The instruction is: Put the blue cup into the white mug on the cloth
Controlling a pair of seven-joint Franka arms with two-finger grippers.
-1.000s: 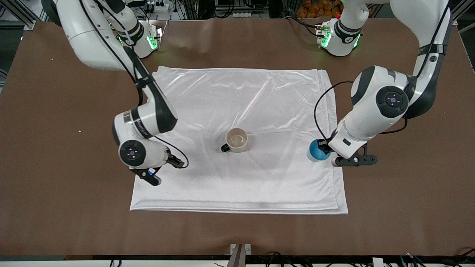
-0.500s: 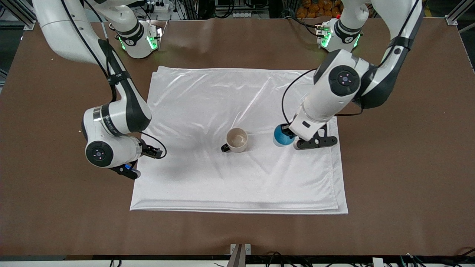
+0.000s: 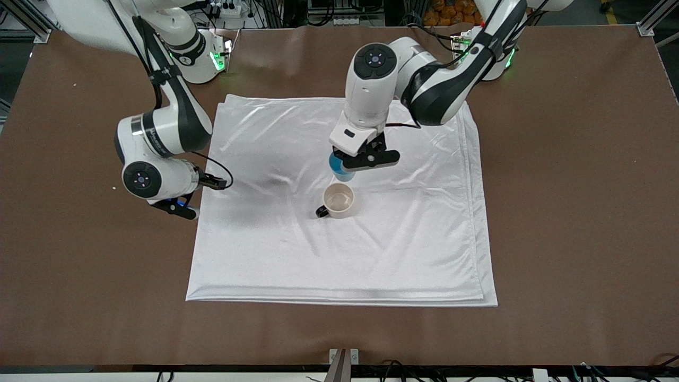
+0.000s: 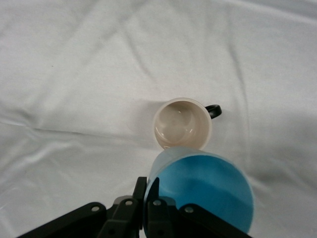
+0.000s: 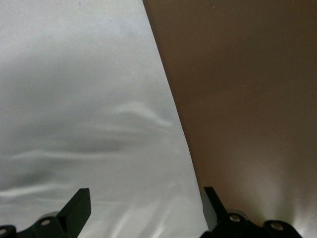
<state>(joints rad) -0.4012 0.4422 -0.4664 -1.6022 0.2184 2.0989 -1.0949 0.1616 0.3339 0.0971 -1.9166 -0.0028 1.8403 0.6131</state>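
Observation:
The white mug point(image 3: 338, 201) with a black handle stands upright near the middle of the cloth point(image 3: 414, 233). My left gripper point(image 3: 342, 164) is shut on the rim of the blue cup point(image 3: 339, 168) and holds it in the air over the cloth, just beside the mug. In the left wrist view the blue cup point(image 4: 200, 188) hangs close in front of the mug point(image 4: 182, 124), and the fingers point(image 4: 140, 191) pinch its wall. My right gripper point(image 3: 183, 207) is open and empty over the cloth's edge at the right arm's end; in the right wrist view point(image 5: 143, 210) only the cloth point(image 5: 74, 99) and the table show.
The brown table point(image 3: 573, 212) surrounds the cloth on all sides. The arm bases with green lights point(image 3: 215, 58) stand along the edge farthest from the front camera.
My left gripper has carried the blue cup from the cloth's edge at the left arm's end across to beside the mug. My right arm has drawn back off the cloth toward its own end.

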